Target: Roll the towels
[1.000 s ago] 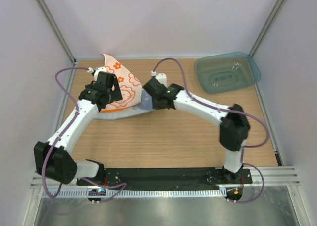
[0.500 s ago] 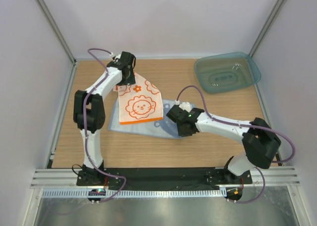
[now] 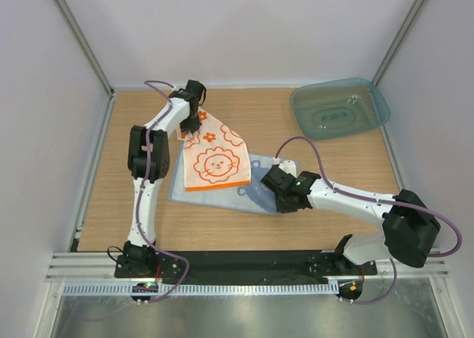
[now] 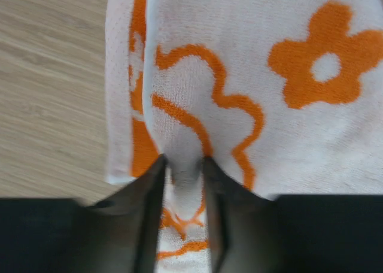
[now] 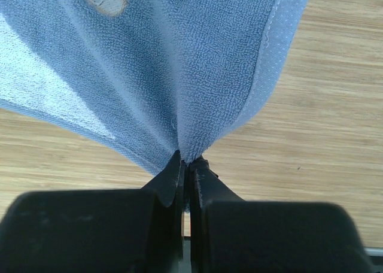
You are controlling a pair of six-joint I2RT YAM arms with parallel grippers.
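Towels lie near the middle of the light wooden table (image 3: 311,219) when seen from above. The white cloth towel with orange flowers and a lion face (image 3: 215,158) is spread out on top of the light blue cloth towel (image 3: 255,193). The blue one sticks out from under it at the near side and at the right. The left fingers (image 3: 191,124) are at the far left corner of the white towel. The right fingers (image 3: 272,181) are at the right edge of the blue towel. A see-through teal plastic tray (image 3: 341,108) sits in the far right corner of the table, well apart from both towels.

From the left wrist, the left fingers (image 4: 152,201) pinch a raised fold of the white towel between them. The bare wooden table shows on the left.

From the right wrist, the right fingers (image 5: 170,186) are pressed together on the edge of the blue towel. The cloth fans out from them in long folds, and the wooden table shows below and beside it.
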